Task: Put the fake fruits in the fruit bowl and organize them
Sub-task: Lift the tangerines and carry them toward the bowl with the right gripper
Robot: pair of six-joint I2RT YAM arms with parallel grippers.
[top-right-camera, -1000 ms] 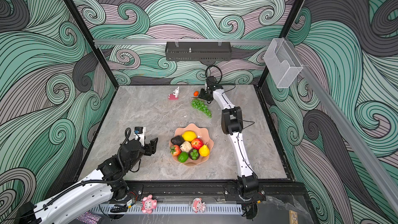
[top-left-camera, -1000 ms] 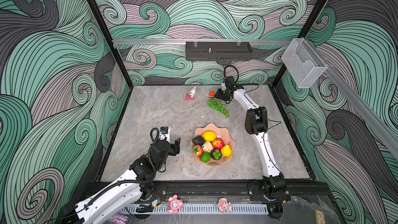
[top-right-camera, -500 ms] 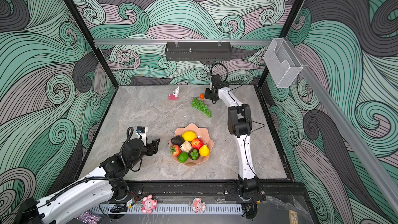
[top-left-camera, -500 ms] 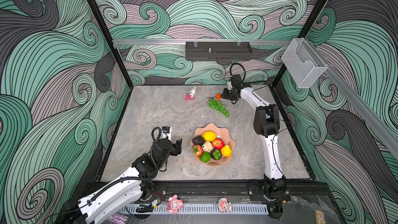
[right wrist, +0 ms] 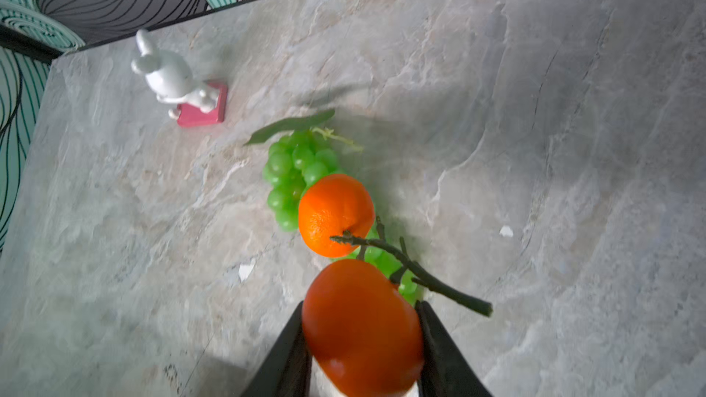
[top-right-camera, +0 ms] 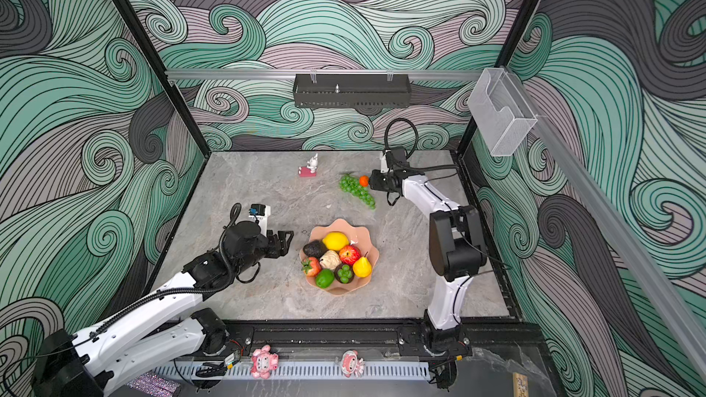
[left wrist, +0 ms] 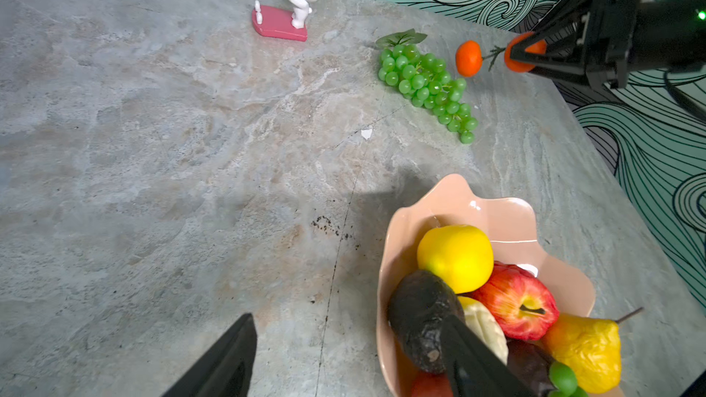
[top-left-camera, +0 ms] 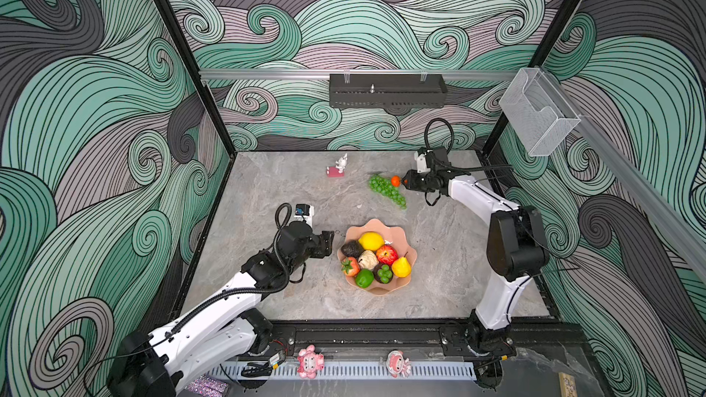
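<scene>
1. Since a second ago the left hand (top-left-camera: 327, 243) has moved a few centimetres up and toward the back and right. The right hand (top-left-camera: 405, 182) has drawn back from the far wall toward its own side, carrying the twin oranges (top-left-camera: 395, 181) with it.
2. Left hand: its fingers stand well apart and hold nothing, just beside the rim of the fruit bowl (top-left-camera: 398, 233). In the wrist view one finger (left wrist: 229, 360) hangs over the bare surface (top-left-camera: 267, 192) and the other crosses in front of the avocado (left wrist: 420, 318). Whether it touches the avocado, I cannot tell.
3. The fruit bowl sits mid-surface and is mostly filled with lemon (top-left-camera: 371, 241), avocado, apple (top-left-camera: 386, 254), strawberry (top-left-camera: 350, 266), pear (top-left-camera: 401, 267) and a few more.
4. The grape bunch (top-left-camera: 386, 189) lies on the surface toward the back, well apart from the bowl and not yet gathered.
5. Right hand: it is clamped on one orange of the pair. The other hangs from the shared twig over the stem end of the grapes, apparently clear of the surface.
6. Judging by this, the oranges and the grapes are what remain to be placed.
</scene>
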